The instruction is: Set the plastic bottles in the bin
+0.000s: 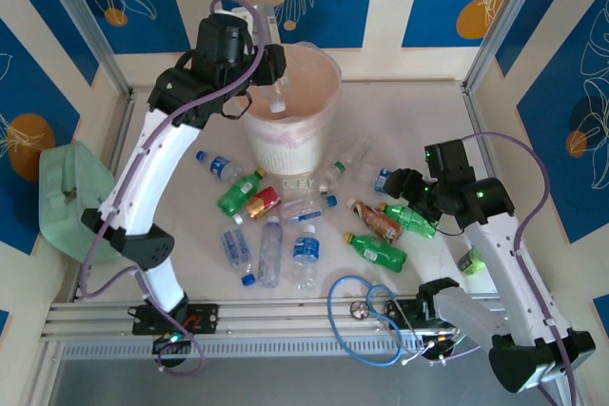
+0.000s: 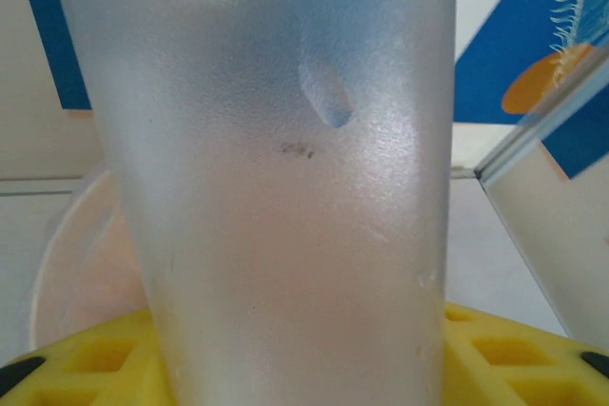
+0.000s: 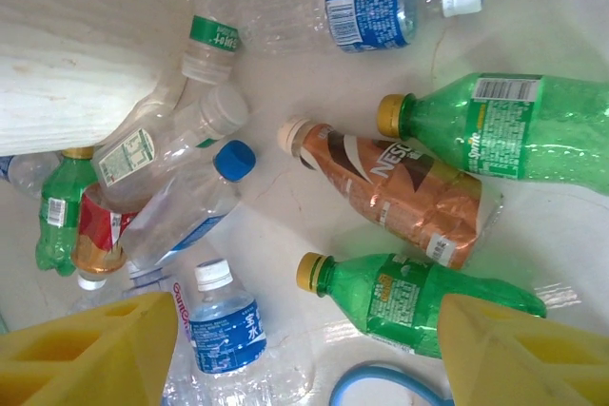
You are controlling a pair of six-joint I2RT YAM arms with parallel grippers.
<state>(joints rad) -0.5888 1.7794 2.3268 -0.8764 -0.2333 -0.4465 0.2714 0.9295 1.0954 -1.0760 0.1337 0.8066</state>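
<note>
1. One desk (image 1: 400,111), pale, carrying all the items below.
2. One bin (image 1: 328,71), whitish with a pink liner, upright at the far centre of the desk.
3. One mint-green case (image 1: 65,199) at the far left edge; no part of the job.
4. Left gripper (image 1: 272,71), raised over the bin's mouth and closed on one frosted clear bottle (image 2: 285,187). Step judged in hand: drop-off. The next move calls for parting the fingers so the bottle falls inside the liner.
5. Right gripper (image 1: 400,184), fingers spread wide, holding nothing, hovering above the right-hand cluster. Judged to be lining up a pick. It needs to descend square across one body, likeliest the lower green bottle (image 3: 419,297) or the brown-labelled bottle (image 3: 400,187).
6. About a dozen plastic bottles (image 1: 304,252) lying loose on the desk in front of the bin: clear with blue labels, green with yellow caps, one red-labelled bottle (image 1: 265,202).
7. One blue looped tube (image 1: 366,316) at the near edge.
8. Hard to make out: the held bottle's cap and label are cut off in the left wrist view. The clear bottles overlap, so the count is rough. The arm hides much of the bin's inside.
</note>
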